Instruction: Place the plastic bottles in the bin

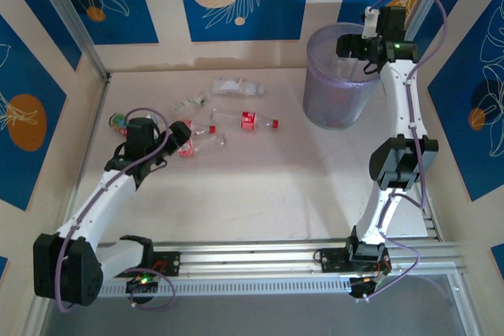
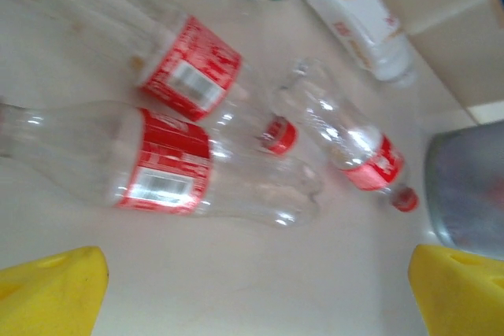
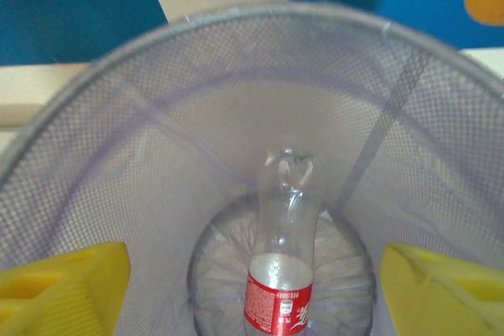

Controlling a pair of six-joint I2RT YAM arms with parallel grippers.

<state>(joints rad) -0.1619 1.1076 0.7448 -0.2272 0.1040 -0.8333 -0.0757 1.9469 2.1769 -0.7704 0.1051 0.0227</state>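
Note:
Several clear plastic bottles lie at the table's back left. Two red-labelled ones (image 2: 169, 167) (image 2: 189, 76) lie just ahead of my left gripper (image 2: 256, 293), which hangs open above bare table. A third (image 2: 354, 147) and a whitish-labelled one (image 2: 362, 25) lie farther off. From above, my left gripper (image 1: 175, 138) is beside a red-labelled bottle (image 1: 189, 145); another (image 1: 246, 120) lies to its right. My right gripper (image 1: 356, 45) is open over the pale-purple bin (image 1: 339, 88). Inside the bin (image 3: 157, 155), a red-labelled bottle (image 3: 282, 273) leans free of both yellow fingers (image 3: 67, 289).
A small bottle with a green cap (image 1: 189, 102) and a multicoloured one (image 1: 118, 121) lie near the left wall. The bin's side (image 2: 468, 186) appears at the right of the left wrist view. Walls close the table on three sides.

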